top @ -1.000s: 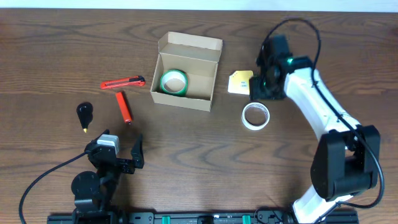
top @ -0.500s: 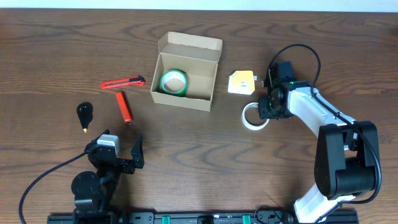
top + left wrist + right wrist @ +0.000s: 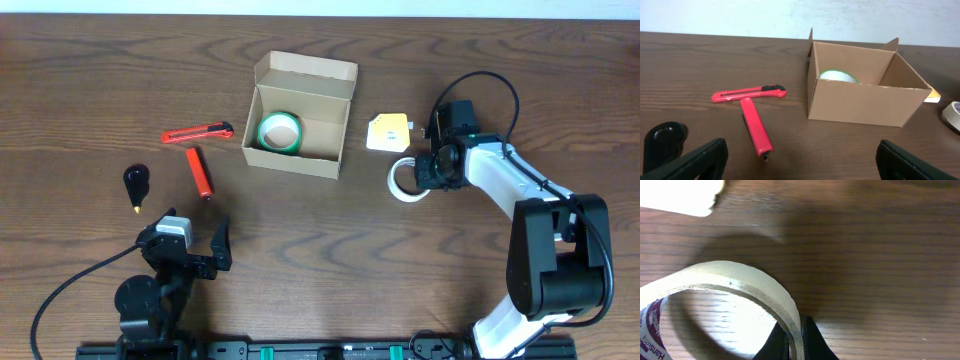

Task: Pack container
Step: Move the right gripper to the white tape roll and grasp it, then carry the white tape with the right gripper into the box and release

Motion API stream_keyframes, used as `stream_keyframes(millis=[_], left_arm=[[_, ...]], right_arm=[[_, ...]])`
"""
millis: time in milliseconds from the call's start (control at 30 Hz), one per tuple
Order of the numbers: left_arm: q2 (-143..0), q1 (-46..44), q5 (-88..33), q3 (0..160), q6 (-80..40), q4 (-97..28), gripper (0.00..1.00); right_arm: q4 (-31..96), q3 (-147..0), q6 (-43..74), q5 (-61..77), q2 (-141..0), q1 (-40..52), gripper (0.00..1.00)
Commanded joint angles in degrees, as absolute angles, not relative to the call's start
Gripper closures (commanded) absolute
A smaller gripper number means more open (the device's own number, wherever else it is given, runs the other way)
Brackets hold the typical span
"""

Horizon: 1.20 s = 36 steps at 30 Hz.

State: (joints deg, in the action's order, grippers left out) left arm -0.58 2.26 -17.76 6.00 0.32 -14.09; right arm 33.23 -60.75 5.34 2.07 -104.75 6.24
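The container (image 3: 292, 162) is an open tan cardboard box left of the table's middle, flap lid standing at its far side, seen side-on in the left wrist view (image 3: 860, 102). A green tape roll (image 3: 279, 131) lies inside it (image 3: 838, 76). To the box's right, a white tape roll (image 3: 401, 184) lies on the wood. My right gripper (image 3: 425, 172) is shut on the white tape roll's wall (image 3: 740, 277), one finger inside the ring and one outside (image 3: 796, 330). My left gripper (image 3: 190, 250) stands open near the front edge, nothing between its fingers (image 3: 800, 160).
A red box cutter (image 3: 198, 132) and a red marker (image 3: 200, 171) lie left of the box. A black tool with a yellow tip (image 3: 135, 185) sits further left. A yellow-and-white pad (image 3: 388, 132) lies just beyond the white roll.
My right gripper came down from beside the yellow pad to the white tape roll and shut on its wall. The roll shifted slightly toward the back. The left arm stayed still.
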Motion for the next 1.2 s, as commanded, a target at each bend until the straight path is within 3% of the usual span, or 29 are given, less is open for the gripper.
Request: stream_keyframes(millis=[0,267,467,767,1167], left_arm=[[-0.25,2.61,-17.54,4.56,1.26,-14.33,0.05],[-0.25,2.61,-17.54,4.56,1.26,-14.33,0.05],[-0.25,2.61,-17.56,4.56,1.26,-14.33,0.05],[-0.25,2.61,-17.56,4.56,1.26,-14.33,0.05],[-0.25,2.61,-17.56,4.56,1.26,-14.33,0.05]], right_arm=[[34.61,-65.3,5.06,7.2,-104.4,6.13,0.99],[47.07,-84.64,10.61,9.67,-101.41,11.42,0.99],[49.08,-97.6,15.16,5.96,-100.73,21.26,0.99],[41.52,-97.93,20.36,-1.32,-106.94,32.75,0.99],[35.11,-98.24,17.74,-1.48,-117.4,33.95,0.99]])
